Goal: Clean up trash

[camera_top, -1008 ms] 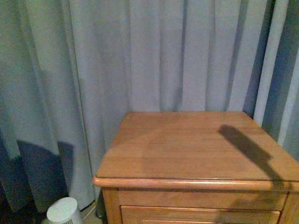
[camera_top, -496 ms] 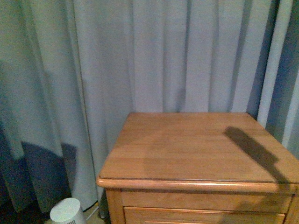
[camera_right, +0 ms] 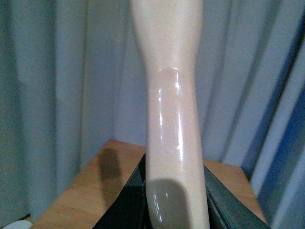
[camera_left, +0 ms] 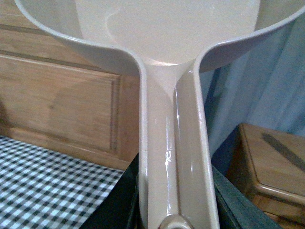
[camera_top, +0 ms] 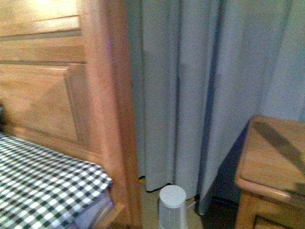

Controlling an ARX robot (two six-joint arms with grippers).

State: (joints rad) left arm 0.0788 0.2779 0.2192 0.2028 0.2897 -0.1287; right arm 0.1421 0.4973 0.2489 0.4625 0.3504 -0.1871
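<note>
View swung left from nightstand point(camera_top: 271, 152) to headboard point(camera_top: 47, 95); left gripper point(camera_left: 174, 202) clamps dustpan point(camera_left: 167, 47), right gripper point(camera_right: 174, 202) a pale handle point(camera_right: 169, 95); more turning could bang dustpan into headboard

Glossy plastic dustpan point(camera_left: 174, 143); glossy handle point(camera_right: 174, 143)

On my front feed I see a wooden headboard point(camera_top: 43, 95) at the left with a black-and-white checked bedcover point(camera_top: 43, 176) below it, a grey-blue curtain point(camera_top: 214, 71) behind, and a wooden nightstand point(camera_top: 271, 157) at the right. A white cylinder point(camera_top: 172, 205) stands on the floor between bed and nightstand. A pale dustpan point(camera_left: 167, 28) fills my left wrist feed, and a glossy pale handle point(camera_right: 174, 119) fills the right.
</note>
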